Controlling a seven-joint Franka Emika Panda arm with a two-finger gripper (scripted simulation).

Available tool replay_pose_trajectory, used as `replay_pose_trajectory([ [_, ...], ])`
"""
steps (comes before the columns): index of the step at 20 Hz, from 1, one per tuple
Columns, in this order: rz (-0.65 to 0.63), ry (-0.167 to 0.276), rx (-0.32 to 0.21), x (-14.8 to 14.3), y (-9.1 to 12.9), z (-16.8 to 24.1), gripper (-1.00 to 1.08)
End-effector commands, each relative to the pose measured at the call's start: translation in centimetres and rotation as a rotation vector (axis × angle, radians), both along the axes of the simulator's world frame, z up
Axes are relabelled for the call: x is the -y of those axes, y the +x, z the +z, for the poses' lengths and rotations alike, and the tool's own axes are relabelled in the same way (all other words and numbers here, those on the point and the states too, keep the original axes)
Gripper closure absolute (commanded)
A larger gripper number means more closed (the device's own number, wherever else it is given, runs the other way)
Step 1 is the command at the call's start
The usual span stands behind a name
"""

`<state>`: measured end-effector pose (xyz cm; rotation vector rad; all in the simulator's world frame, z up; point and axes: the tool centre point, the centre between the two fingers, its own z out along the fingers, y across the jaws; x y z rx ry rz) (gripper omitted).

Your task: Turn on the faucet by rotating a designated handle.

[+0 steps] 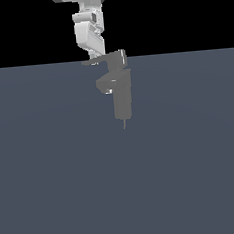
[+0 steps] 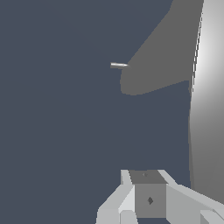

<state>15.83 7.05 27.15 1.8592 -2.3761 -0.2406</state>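
Handle just below hand, atop faucet.

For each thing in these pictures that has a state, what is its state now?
faucet: upright on the floor, no water visible.
handle: juts sideways toward the exterior view's left, near level.
gripper: at the handle from above; open or shut cannot be told.

Flat dim render, black backdrop, soft sheen on grey metal, coarse pixelation
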Motion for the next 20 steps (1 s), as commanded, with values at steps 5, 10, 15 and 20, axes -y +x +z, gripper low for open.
replay_pose_trajectory([
  [5, -0.035, -0.010, -0.004, -0.3, 0.4, -1.0, 1.08],
  [10, -0.035, -0.010, -0.005, -0.3, 0.4, -1.0, 1.08],
  [15, -0.035, -0.010, -0.005, -0.5, -0.2, -0.9, 1.08],
  [20, -0.035, -0.010, -0.005, -0.7, -1.0, -0.7, 1.08],
])
